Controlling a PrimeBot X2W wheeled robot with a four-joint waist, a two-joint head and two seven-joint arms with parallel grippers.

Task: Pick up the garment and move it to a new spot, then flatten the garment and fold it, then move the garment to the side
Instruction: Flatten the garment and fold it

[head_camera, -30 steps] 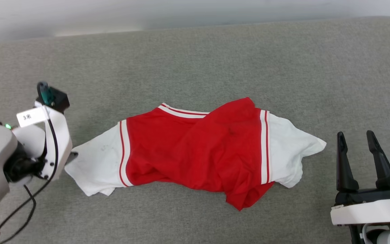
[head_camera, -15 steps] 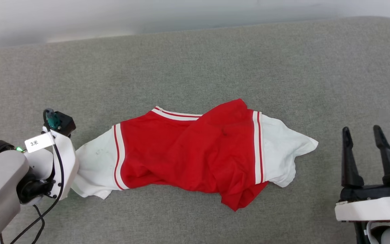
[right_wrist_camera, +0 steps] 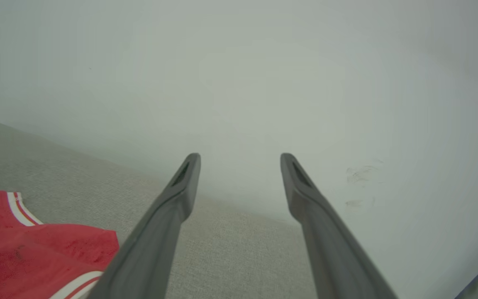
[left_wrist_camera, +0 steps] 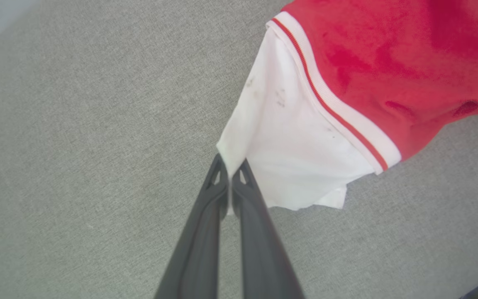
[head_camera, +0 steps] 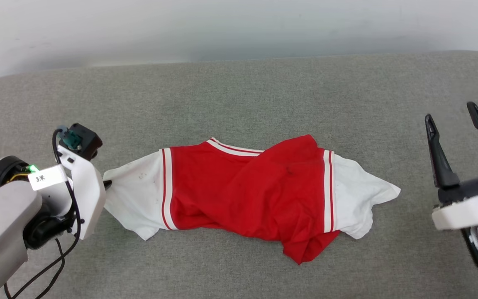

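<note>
Shut now where it gaped before, my left pincer (left_wrist_camera: 231,167) pinches the garment (head_camera: 243,187), crumpled on the grey cushion (head_camera: 239,91), by its sleeve tip, and so thin a bite may slip on lifting.

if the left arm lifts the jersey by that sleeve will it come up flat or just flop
Probably flop: the garment lies rumpled in soft folds, so it should hang from the white sleeve pinched by the left gripper. It looks thin, so likely light. Dragged, it may bunch on the textured grey surface rather than slide.
</note>
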